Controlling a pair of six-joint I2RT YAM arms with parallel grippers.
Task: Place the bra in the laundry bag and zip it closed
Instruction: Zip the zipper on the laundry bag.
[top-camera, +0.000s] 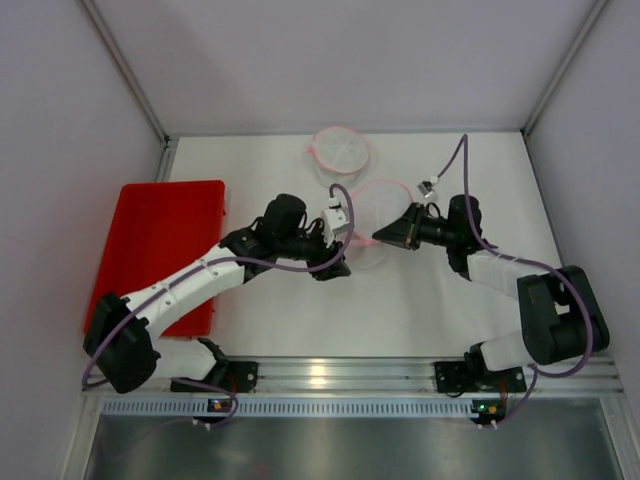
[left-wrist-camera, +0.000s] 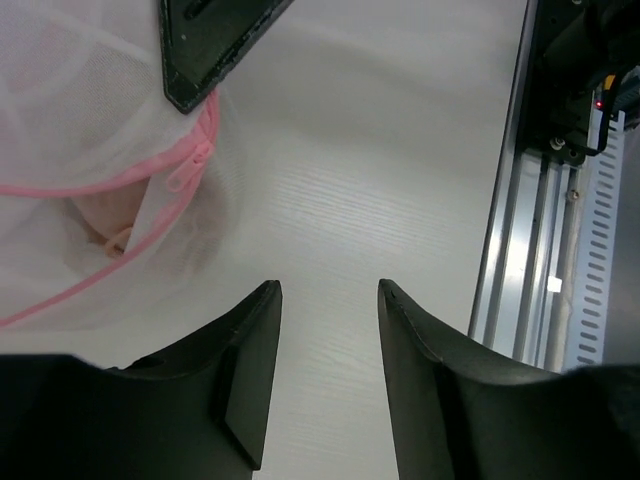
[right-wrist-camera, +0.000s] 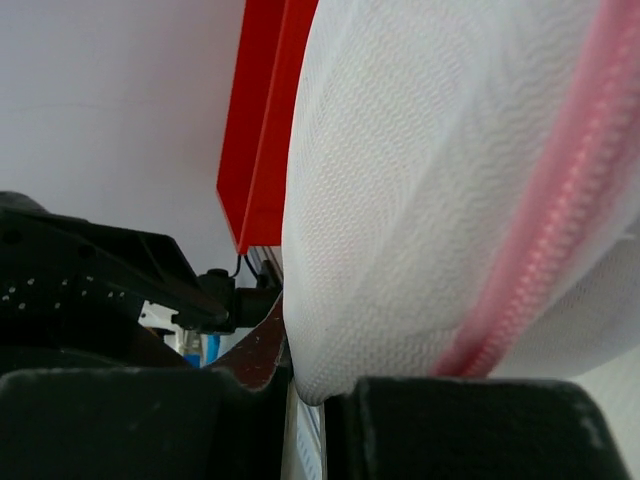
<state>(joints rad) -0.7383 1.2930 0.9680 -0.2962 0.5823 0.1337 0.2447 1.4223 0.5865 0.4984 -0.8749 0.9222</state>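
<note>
Sits mid-frame in the top view: round white mesh laundry bag with pink zipper (top-camera: 372, 225), pale peach bra (left-wrist-camera: 105, 215) apparently inside. Likely light, limp, snag-prone — best taken at the zipper pull (left-wrist-camera: 192, 163). Pinched by the right gripper (top-camera: 388, 237); left gripper (left-wrist-camera: 328, 290) jaws apart, empty. Nearby, not obstructing: red plastic tray (top-camera: 160, 240) left, second mesh pouch (top-camera: 340, 152) above.

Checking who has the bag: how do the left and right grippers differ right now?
The left gripper is open over the table, holding nothing; the right gripper is shut on the laundry bag. The left gripper sits beside the bag; the right gripper pinches its mesh. Both are black and two-fingered.
</note>
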